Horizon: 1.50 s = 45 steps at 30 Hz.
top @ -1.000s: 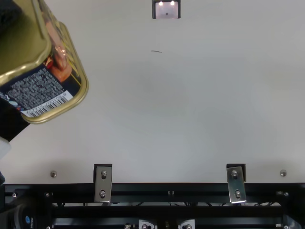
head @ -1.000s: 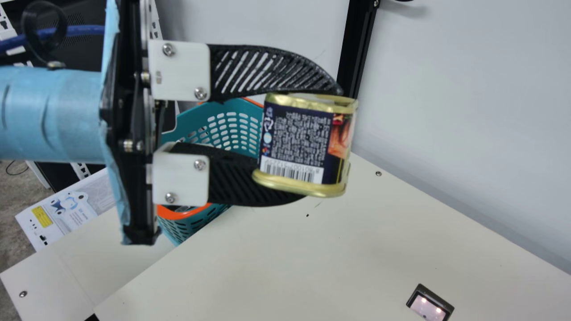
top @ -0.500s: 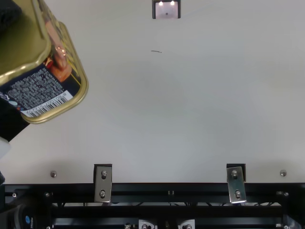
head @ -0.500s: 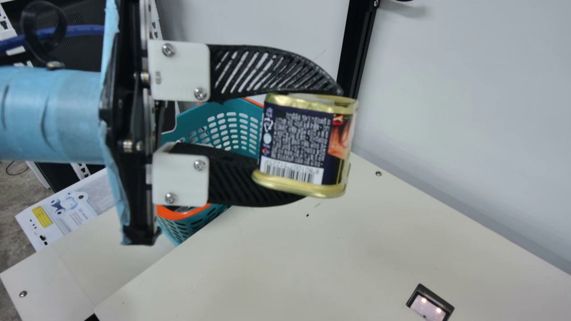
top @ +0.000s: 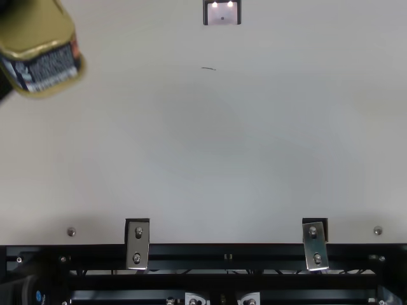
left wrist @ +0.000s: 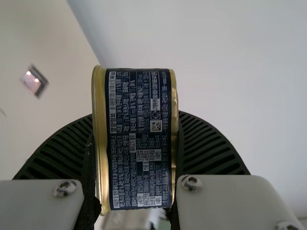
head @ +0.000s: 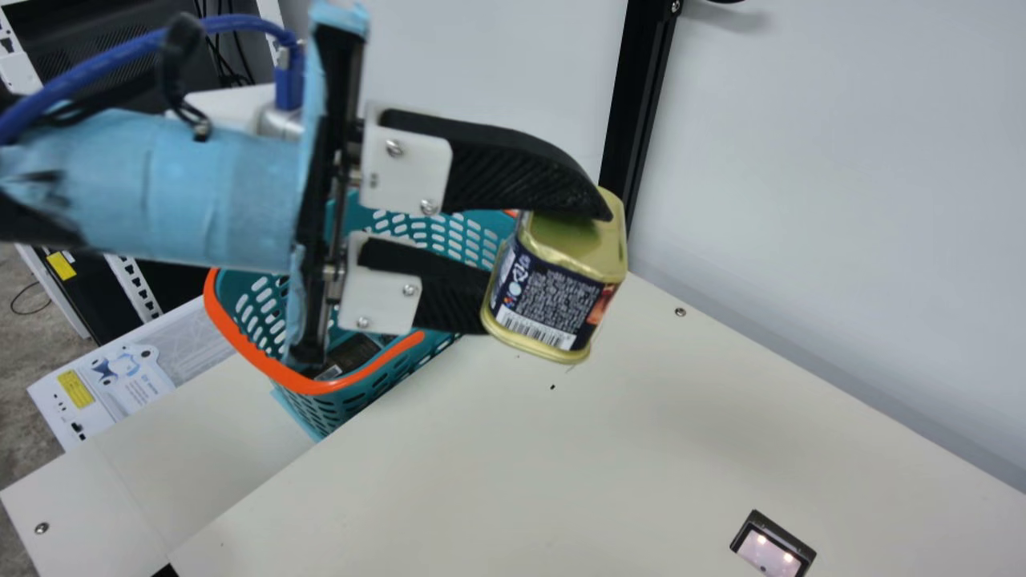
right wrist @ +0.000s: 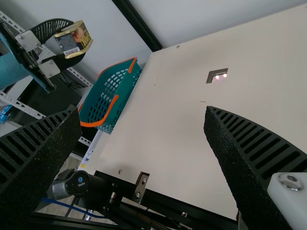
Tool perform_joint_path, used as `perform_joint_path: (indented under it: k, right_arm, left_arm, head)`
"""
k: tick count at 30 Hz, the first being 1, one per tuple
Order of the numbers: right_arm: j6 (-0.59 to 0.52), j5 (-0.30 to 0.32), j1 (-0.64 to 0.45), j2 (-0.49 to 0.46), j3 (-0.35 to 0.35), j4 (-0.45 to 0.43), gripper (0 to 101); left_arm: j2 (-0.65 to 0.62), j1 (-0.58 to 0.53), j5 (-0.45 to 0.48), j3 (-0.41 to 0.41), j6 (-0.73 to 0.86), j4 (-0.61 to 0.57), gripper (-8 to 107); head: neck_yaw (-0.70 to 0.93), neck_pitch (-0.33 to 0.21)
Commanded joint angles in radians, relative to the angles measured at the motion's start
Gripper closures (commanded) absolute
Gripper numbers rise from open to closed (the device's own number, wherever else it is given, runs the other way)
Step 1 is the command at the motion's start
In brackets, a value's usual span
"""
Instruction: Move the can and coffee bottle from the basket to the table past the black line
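**Left tool [head: 553, 268] clamped on can [head: 545, 300]**

Can tilted, up in the air, gripped between the ribbed fingers; right tool [right wrist: 141, 115] with fingers wide apart; teal basket [head: 321, 386] beside bench [head: 561, 481]; dark item [head: 351, 353] inside it, partly hidden.

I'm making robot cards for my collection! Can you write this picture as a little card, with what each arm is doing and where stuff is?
held thing: gold metal can with dark blue label, tilted, in the air
left tool: shut on the can
right tool: open
basket: teal plastic basket with orange rim, beside the cream table
inside basket: dark item, can't tell what
job: can not yet put down
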Motion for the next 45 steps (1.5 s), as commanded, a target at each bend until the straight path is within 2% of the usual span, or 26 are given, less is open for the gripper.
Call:
perform_joint_path:
  k: [1,7,15,16,20,32,39,45]
  right_arm:
    - [0.0,0.0,0.0,0.0,0.0,0.0,0]
    - [0.0,0.0,0.0,0.0,0.0,0.0,0]
    - [0.0,0.0,0.0,0.0,0.0,0.0,0]
    - [0.0,0.0,0.0,0.0,0.0,0.0,0]
    - [0.0,0.0,0.0,0.0,0.0,0.0,0]
    - [0.0,0.0,0.0,0.0,0.0,0.0,0]
    - [0.0,0.0,0.0,0.0,0.0,0.0,0]
    - [0.0,0.0,0.0,0.0,0.0,0.0,0]
  left_arm:
    - [0.027,-0.065,-0.121,-0.009,0.129,0.136,89]
    - [0.079,-0.17,-0.301,-0.021,0.257,0.267,89]
    - [0.092,-0.271,-0.469,0.013,0.386,0.329,89]
    - [0.092,-0.254,-0.419,0.007,0.358,0.324,89]
    - [0.092,-0.271,-0.47,0.013,0.387,0.323,89]
    - [0.092,-0.271,-0.468,0.013,0.387,0.323,89]
    - [0.092,-0.271,-0.468,0.013,0.387,0.323,89]
    - [0.092,-0.271,-0.468,0.013,0.387,0.323,89]
  head:
    - [0.022,-0.019]
    - [-0.053,0.004]
    - [-0.264,0.017]
    - [-0.289,0.019]
    - [-0.369,0.034]
    - [-0.561,0.096]
    - [-0.638,0.166]
    - [-0.638,0.166]
